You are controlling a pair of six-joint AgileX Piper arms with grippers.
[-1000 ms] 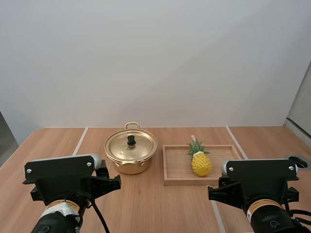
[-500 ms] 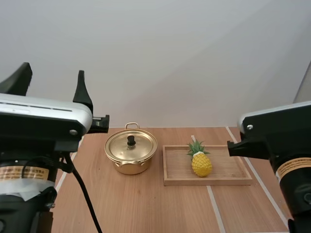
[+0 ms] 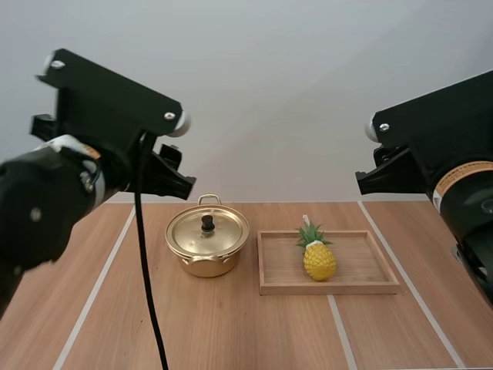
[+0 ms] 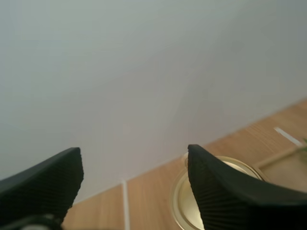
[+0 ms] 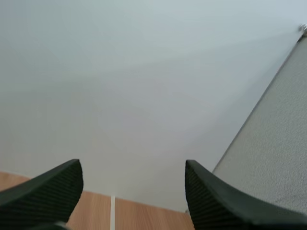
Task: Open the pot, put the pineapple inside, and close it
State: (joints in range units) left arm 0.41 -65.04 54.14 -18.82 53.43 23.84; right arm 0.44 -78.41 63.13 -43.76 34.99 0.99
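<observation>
At the centre of the high view the gold pot [image 3: 206,253] sits on the table [image 3: 231,331] with its lid [image 3: 208,231] on. Just right of it, the pineapple [image 3: 318,258] stands in the wooden tray [image 3: 362,287]. My left gripper [image 4: 133,151] is spread wide and empty, the pot beyond it. My right gripper [image 5: 132,164] is equally wide and empty. I can't read the orange label [image 3: 464,173] at the right edge.

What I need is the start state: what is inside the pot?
Cannot be seen: the lid sits closed on the pot, covering its inside. The pineapple is outside it, on the wooden tray beside the pot.
</observation>
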